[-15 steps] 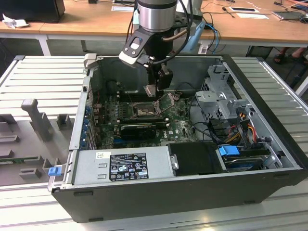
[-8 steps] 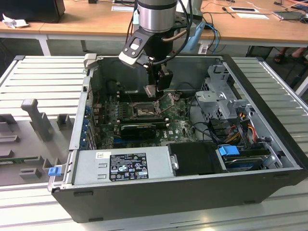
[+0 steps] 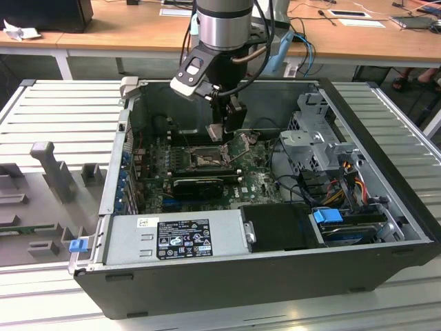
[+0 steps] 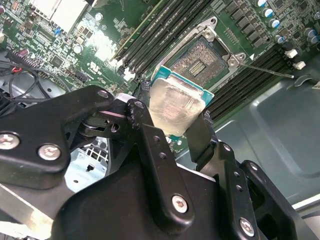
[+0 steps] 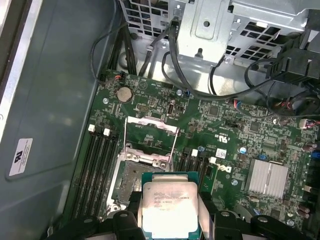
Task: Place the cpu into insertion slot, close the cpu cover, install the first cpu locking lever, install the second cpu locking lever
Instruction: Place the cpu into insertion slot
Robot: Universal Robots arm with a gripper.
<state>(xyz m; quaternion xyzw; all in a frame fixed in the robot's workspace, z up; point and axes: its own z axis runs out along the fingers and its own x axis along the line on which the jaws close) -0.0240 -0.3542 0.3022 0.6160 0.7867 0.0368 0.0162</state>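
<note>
Inside an open computer case (image 3: 275, 279), the gripper (image 4: 172, 120) clamps the cpu (image 4: 176, 102) over the slot (image 4: 200, 57); cover (image 5: 150, 121) stands raised.

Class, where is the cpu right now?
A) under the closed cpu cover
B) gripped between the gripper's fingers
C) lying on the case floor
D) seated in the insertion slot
B: in the second wrist view the gripper is shut on the cpu, with the insertion slot bare beyond it.
</note>
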